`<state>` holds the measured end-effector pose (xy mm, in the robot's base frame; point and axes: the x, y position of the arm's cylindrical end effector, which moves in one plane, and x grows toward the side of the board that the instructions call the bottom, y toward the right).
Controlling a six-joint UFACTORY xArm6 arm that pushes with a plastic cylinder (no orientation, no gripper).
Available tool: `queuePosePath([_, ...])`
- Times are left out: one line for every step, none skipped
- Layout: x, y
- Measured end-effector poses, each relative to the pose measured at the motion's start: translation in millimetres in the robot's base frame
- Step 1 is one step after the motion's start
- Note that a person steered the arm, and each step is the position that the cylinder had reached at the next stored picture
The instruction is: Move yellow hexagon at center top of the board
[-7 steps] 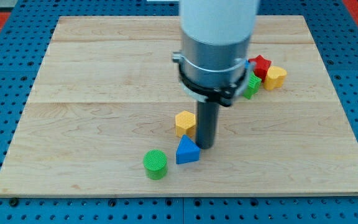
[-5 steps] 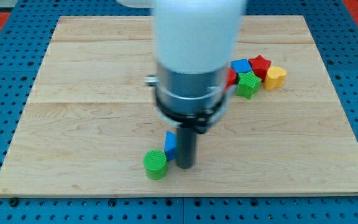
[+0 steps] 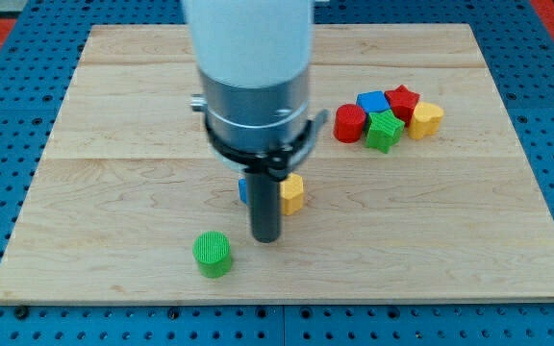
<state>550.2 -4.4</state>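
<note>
Just right of my tip [image 3: 265,237], which holds nothing, the yellow hexagon [image 3: 292,193] looks light and rigid; push its lower face.

— What does the arm look like?

— A broad white cylinder up top, then a grey metallic collar beneath it, ringed by a thin dark clamp band (a small tab sticks out at each side).

— And below that?

— A straight dark rod, round in section, much narrower than the collar. It ends bluntly at my tip [image 3: 265,238]. No markings or cables visible.
</note>
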Motion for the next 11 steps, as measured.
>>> queuePosePath([-12, 25])
queuePosePath([-45, 8])
queuePosePath([-81, -7])
queuePosePath([-113, -7])
queuePosePath([-160, -7])
queuePosePath([-215, -9])
queuePosePath([-227, -18])
queuePosePath([-224, -35])
queuePosePath([-230, -25])
queuePosePath([-262, -6])
queuePosePath([-274, -3])
